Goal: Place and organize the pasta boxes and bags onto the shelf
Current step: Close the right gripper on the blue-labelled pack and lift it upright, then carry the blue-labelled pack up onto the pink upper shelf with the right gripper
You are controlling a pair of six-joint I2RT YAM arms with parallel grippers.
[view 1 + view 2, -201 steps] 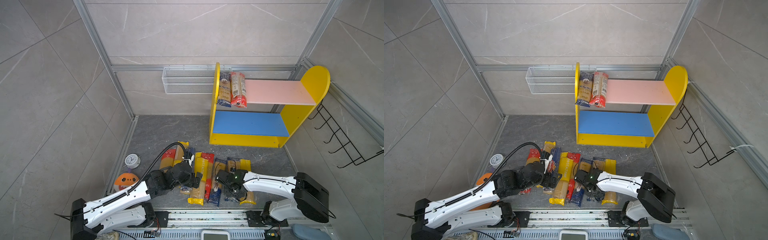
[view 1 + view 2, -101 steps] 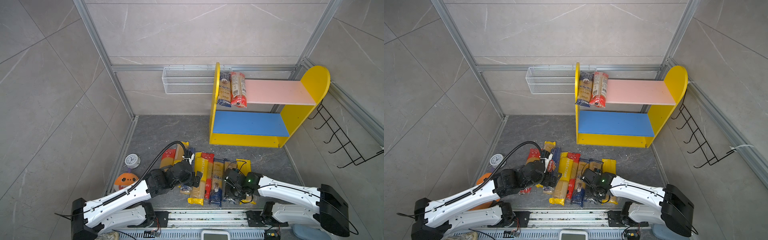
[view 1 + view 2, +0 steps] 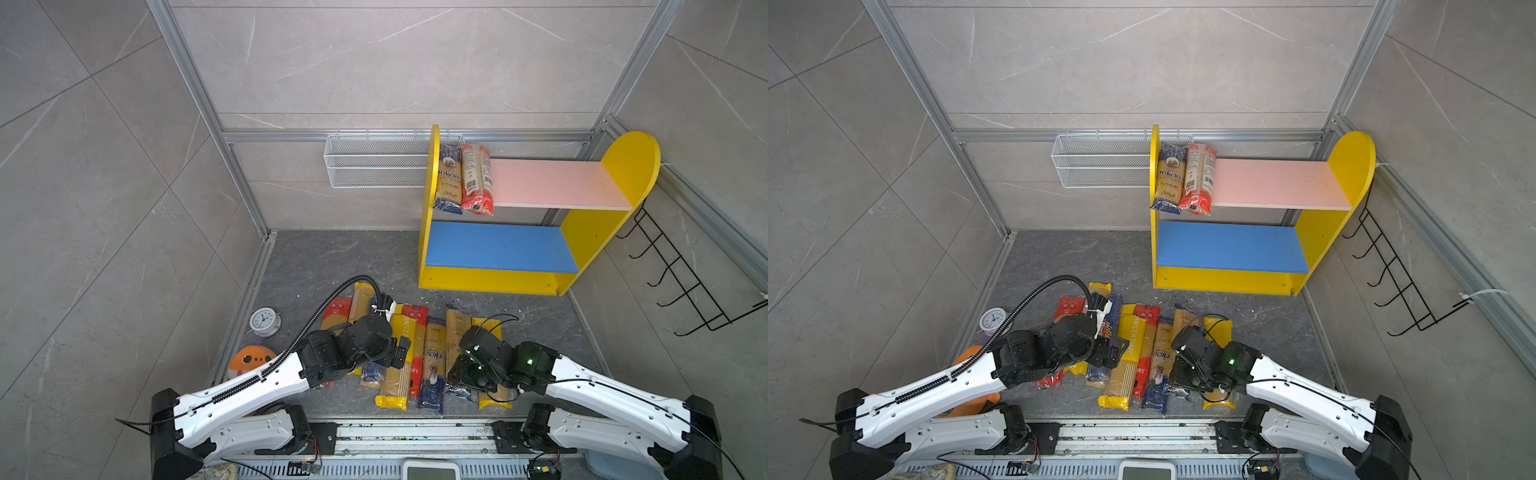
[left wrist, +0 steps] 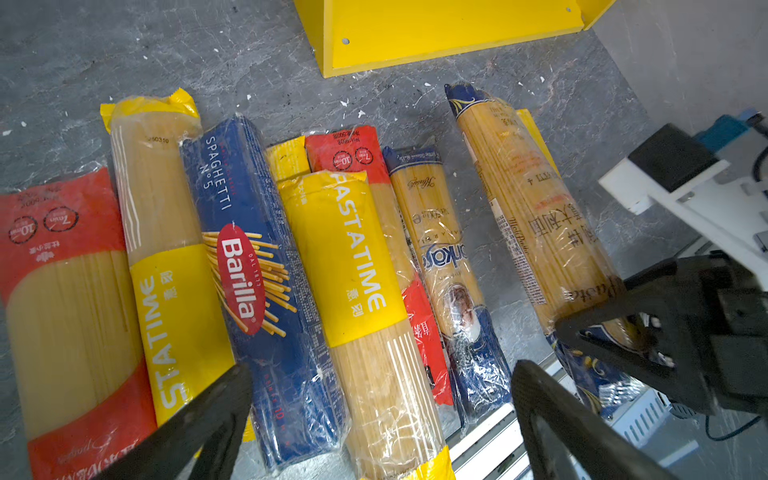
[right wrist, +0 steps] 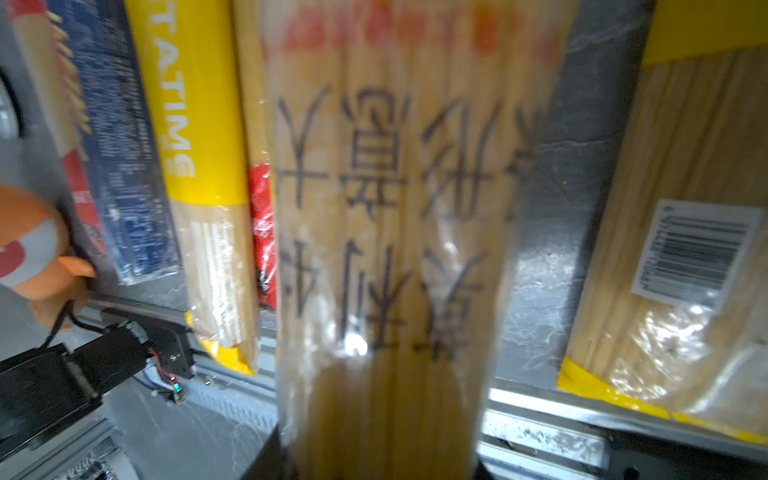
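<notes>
Right tool (image 4: 611, 332) pinches the blue-ended bag (image 4: 536, 224) near one end, seemingly raised off the tabletop (image 4: 124, 50). Left tool (image 4: 380, 368) — spread wide — hangs above a Pastatime bag (image 4: 353, 257).

On the shelf (image 3: 627, 166), pink upper board (image 3: 557, 183) lay bare right of two packs (image 3: 463, 178) at its left end; blue lower board (image 3: 498, 247) bare. Open floor (image 3: 332, 257) ran before the shelf front. The floor packs (image 3: 399, 353) lay touching, save a gap beside the blue-ended pack (image 4: 536, 216) clamped in the right gripper (image 4: 602, 332). A wire basket (image 3: 374, 166) crowded the shelf's left panel; hook rack (image 3: 685, 266) flanked the right.
</notes>
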